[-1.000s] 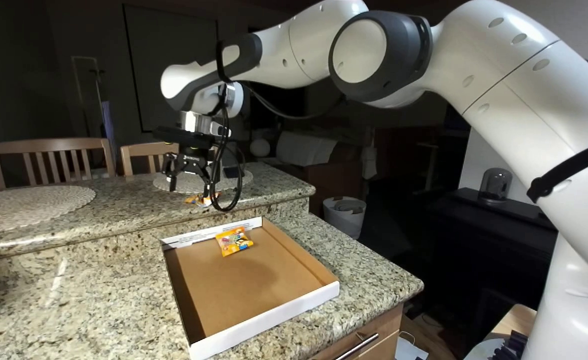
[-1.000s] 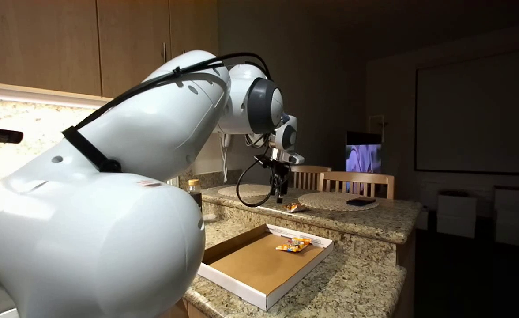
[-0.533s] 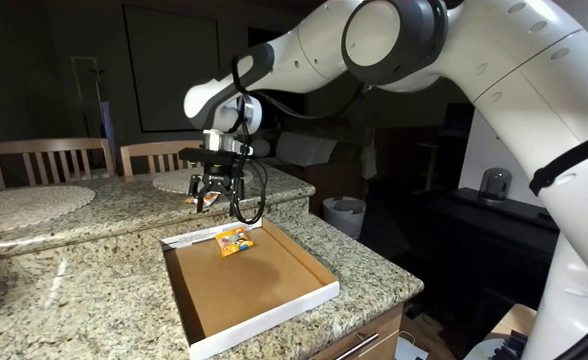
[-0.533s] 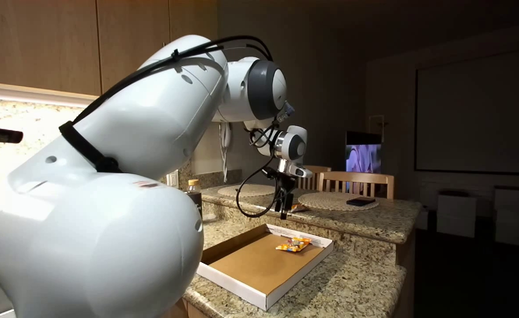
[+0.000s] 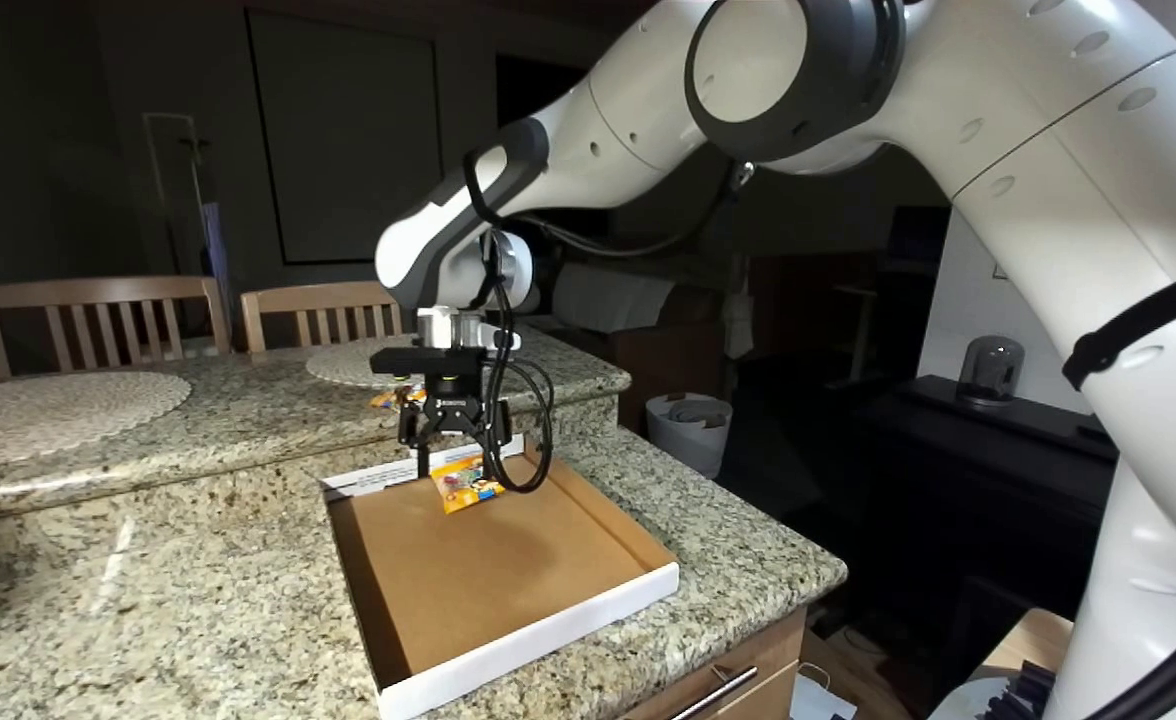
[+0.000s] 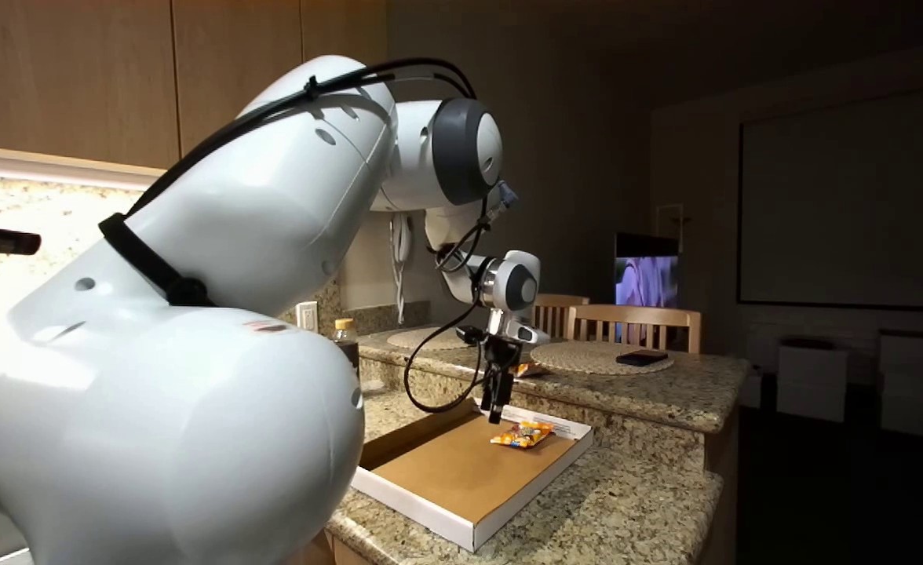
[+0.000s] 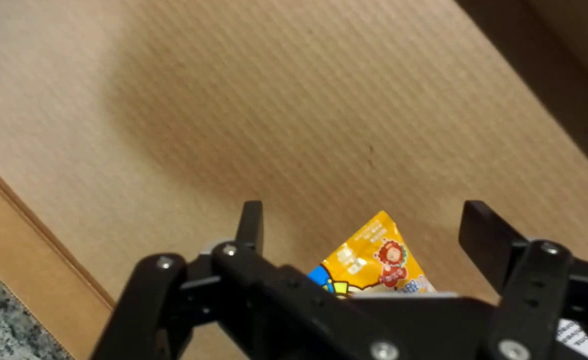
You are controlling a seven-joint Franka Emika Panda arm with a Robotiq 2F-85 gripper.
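Observation:
My gripper [image 5: 456, 470] is open and empty just above the far end of a shallow white cardboard box [image 5: 523, 640] with a brown inside. It also shows in the other view from outside [image 6: 495, 417] and in the wrist view [image 7: 363, 210]. An orange candy packet [image 5: 470, 492] lies flat in the box near its far wall. In the wrist view the packet [image 7: 376, 255] shows between the two fingers, its lower part hidden behind the gripper body; no contact shows. A second orange packet [image 6: 529, 369] lies on the raised counter, partly hidden behind the gripper.
The raised granite counter [image 5: 248, 420] forms a step behind the box. It bears round woven placemats [image 5: 58, 415] and a dark phone [image 6: 642, 358]. Wooden chairs [image 5: 98, 292] stand behind. A dark bottle [image 6: 345, 329] with a yellowish cap stands beyond the arm.
The gripper has come down and toward the box, from above the raised counter to just over the packet in the box. It stays open. The packets and box have not moved.

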